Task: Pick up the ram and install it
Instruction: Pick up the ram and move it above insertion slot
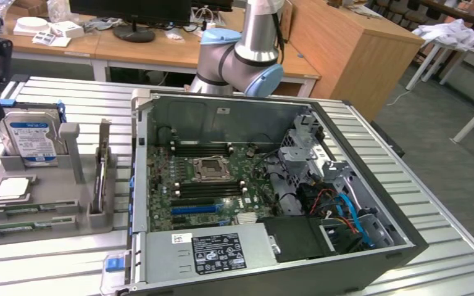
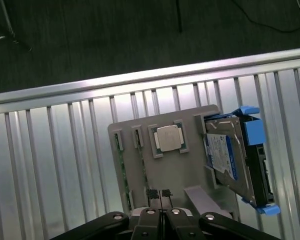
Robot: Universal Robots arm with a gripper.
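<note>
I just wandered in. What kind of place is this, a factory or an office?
Most likely a robotics lab or test workshop. A robot arm rises at the far side of an open computer case on a slatted metal table, and wooden desks with a monitor sit in the background.

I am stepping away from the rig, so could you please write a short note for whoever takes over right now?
Gripper: shut, empty, hovering above the grey plastic parts holder.
Ram, the long narrow green circuit-board stick: seated edge-up in a holder slot near the square silver processor chip.
Done: nothing picked up.
Left: the pickup, and seating it in the open dark computer case.
</note>
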